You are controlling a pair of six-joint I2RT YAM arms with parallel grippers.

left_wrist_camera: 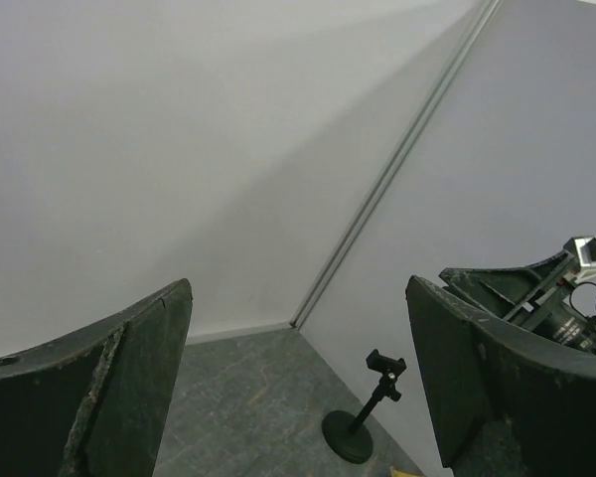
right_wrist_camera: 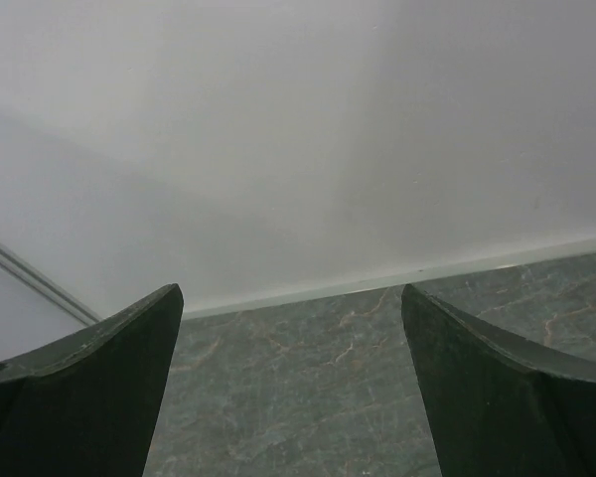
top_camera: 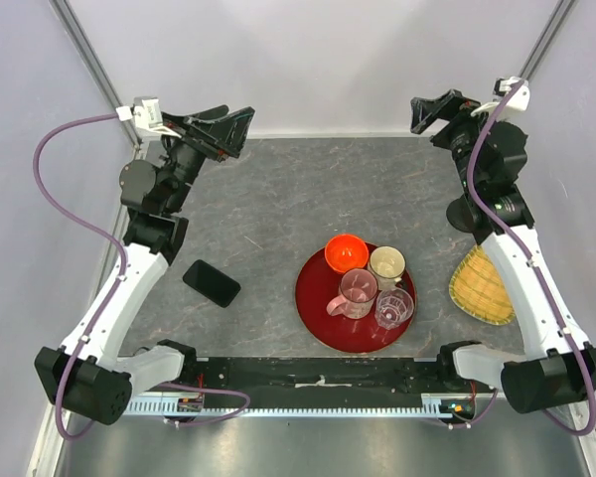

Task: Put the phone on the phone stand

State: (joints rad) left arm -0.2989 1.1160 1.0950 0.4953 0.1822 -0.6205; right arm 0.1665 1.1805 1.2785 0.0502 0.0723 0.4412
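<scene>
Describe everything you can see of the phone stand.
The stand is small, matt and all black, perhaps plastic or metal. It has a round disc base, a thin post and a small empty cradle on top. It stands on its base on the grey marbled table, close to the side wall. Only the table touches it; the phone lies elsewhere, flat on the table.

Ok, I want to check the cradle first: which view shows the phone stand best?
The left wrist view: the phone stand shows whole, with its disc base, post and empty cradle. The top external view shows only part of its dark base behind the right arm. The right wrist view misses it.
</scene>
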